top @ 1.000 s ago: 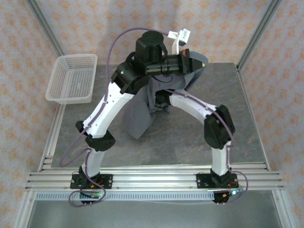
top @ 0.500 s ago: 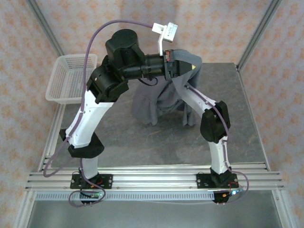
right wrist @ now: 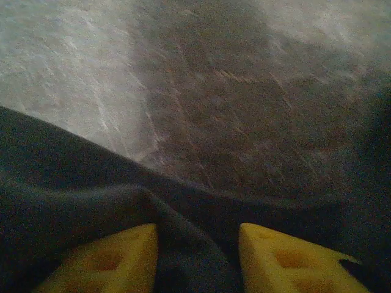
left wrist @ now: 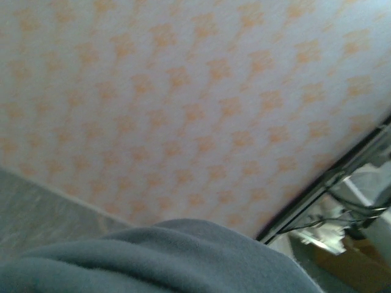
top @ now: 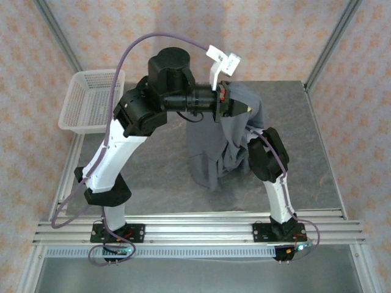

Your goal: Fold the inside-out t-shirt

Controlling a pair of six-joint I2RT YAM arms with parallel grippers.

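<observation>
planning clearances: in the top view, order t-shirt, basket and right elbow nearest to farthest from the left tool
1. t-shirt: gripped by the left tool, hanging below it.
2. right elbow: just to its right, lower down.
3. basket: far off on the left.

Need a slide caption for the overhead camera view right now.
Left arm holds the grey t-shirt hanging over the table, jaws shut on it; white basket far left.

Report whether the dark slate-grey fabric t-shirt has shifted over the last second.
Yes. The t-shirt has swung right, away from the white mesh basket, hanging from the left gripper.
</observation>
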